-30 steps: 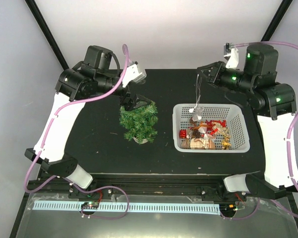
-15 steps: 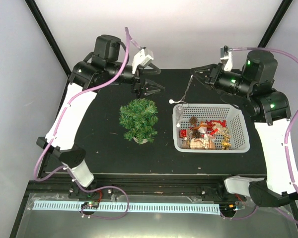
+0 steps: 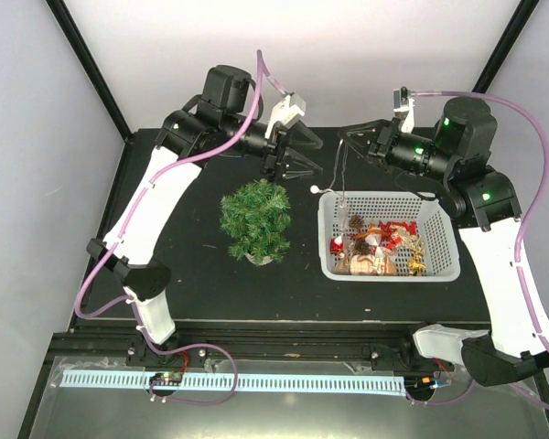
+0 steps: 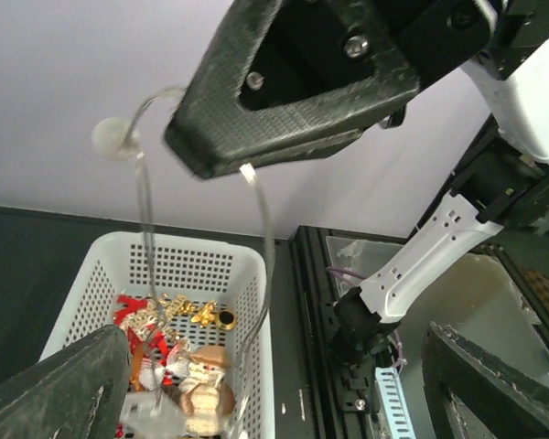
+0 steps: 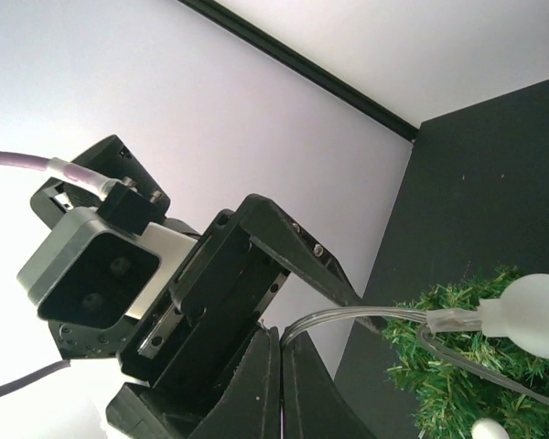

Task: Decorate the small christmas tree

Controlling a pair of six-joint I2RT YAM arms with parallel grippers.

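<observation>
Black bench (image 3: 183, 274): carries all items noted below.

Left arm (image 3: 156, 197) and right arm (image 3: 499, 247): both raised over the far half of the bench, reaching toward each other across the middle.

White plastic basket (image 3: 393, 272): on the right half of the bench, standing level.

Tree (image 3: 256, 219): small green fir, upright on its pale base, just left of the basket and apart from it, around the middle of the bench. Neither hand touches it.

Left hand (image 3: 304, 157): held in the air beyond the tree on its far right side, jaws spread wide, gripping nothing. Its own camera shows both fingers far apart, with the basket between them below.

Right hand (image 3: 352, 142): held in the air above the far left corner of the basket, facing the left hand at close range. Its own camera shows the fingers pressed together on a string of lights (image 3: 342, 174).

String of lights: clear wire, hanging from the right hand in the air above the basket. One white bulb (image 3: 314, 189) dangles just left of the basket's far left corner.

Ornaments (image 3: 380, 247): red, gold and brown pieces heaped in the basket; individual kinds too small to tell.
</observation>
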